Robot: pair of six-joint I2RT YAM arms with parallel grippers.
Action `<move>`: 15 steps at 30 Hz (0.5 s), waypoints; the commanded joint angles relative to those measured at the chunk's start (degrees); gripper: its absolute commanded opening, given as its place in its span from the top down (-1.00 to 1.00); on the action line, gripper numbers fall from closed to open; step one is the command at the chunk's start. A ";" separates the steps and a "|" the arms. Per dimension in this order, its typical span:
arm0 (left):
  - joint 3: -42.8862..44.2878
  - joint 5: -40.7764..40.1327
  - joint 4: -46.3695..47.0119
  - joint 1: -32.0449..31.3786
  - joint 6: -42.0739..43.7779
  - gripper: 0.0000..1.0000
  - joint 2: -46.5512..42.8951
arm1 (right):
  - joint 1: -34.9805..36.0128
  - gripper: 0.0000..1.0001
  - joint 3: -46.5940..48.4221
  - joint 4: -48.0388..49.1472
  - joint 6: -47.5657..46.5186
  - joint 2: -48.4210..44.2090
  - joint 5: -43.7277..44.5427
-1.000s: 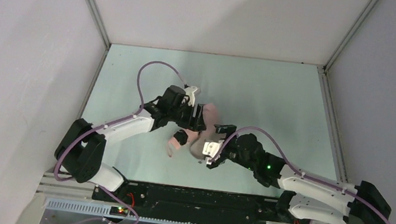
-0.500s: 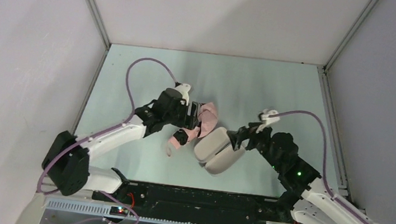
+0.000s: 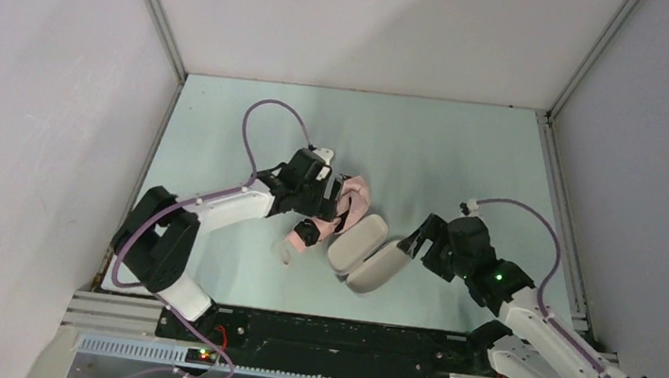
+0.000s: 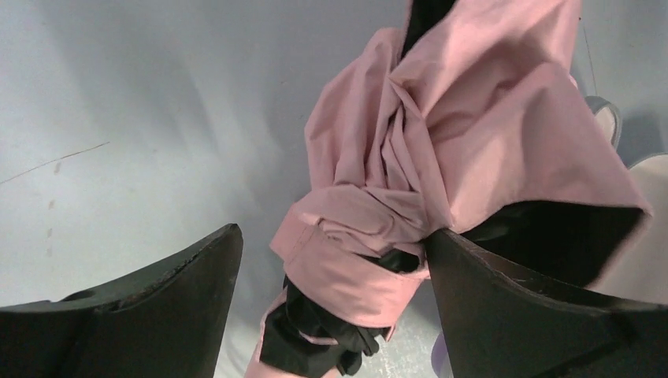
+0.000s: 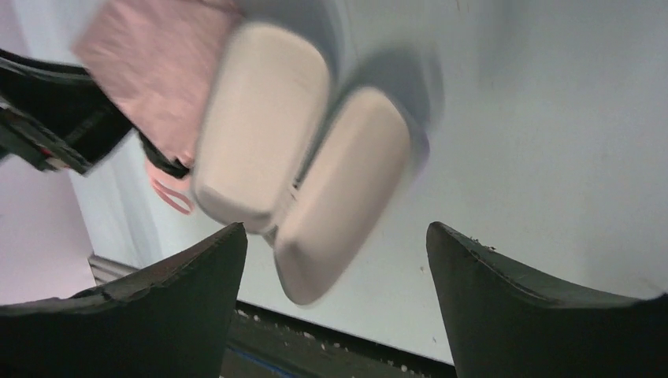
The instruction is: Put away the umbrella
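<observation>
The umbrella (image 3: 355, 197) is a bunched pale pink bundle on the table, with its small handle (image 3: 295, 239) and strap toward the near left. In the left wrist view its fabric (image 4: 441, 134) fills the space between my fingers, with a black band below. My left gripper (image 3: 331, 202) (image 4: 331, 236) is open around it; the right finger touches the fabric and the left finger stands clear. The pale oblong case (image 3: 366, 250) lies open in two halves beside the umbrella. My right gripper (image 3: 420, 241) (image 5: 335, 232) is open and empty, just right of the case (image 5: 260, 142).
The pale green table (image 3: 467, 157) is walled at the back and both sides. A black rail (image 3: 324, 332) runs along the near edge, also seen in the right wrist view (image 5: 331, 346). The left arm's purple cable (image 3: 273, 111) loops above the table.
My right gripper has left the case and drawn back to the right. The case now lies open in two halves. My left gripper stays at the umbrella, shifted slightly.
</observation>
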 commanded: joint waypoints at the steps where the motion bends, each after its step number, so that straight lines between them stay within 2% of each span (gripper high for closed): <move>1: 2.53 8.90 1.32 2.95 -0.74 -0.82 3.38 | 1.79 -0.69 -3.67 5.39 9.73 5.07 -5.13; 6: 2.09 12.24 2.30 5.62 -2.00 -0.69 7.91 | 3.25 -0.62 -4.55 13.14 12.09 12.82 -4.38; 8: 1.85 13.18 2.73 5.90 -2.43 -0.50 9.16 | 3.59 -0.59 -4.62 15.49 13.08 16.30 -4.51; 9: 1.82 14.15 2.97 5.92 -2.57 -0.30 9.58 | 3.77 -0.56 -4.62 16.41 13.58 18.29 -4.68; 12: 1.35 16.65 3.91 6.02 -3.52 0.04 10.96 | 4.44 -0.46 -4.59 21.11 14.61 22.09 -5.46; 14: 0.91 18.77 4.94 6.09 -3.92 0.30 11.03 | 4.50 -0.27 -4.58 23.46 15.14 25.45 -6.69; 15: 0.82 19.07 5.42 6.11 -4.01 0.49 10.74 | 4.48 -0.10 -4.56 24.13 15.28 26.08 -7.06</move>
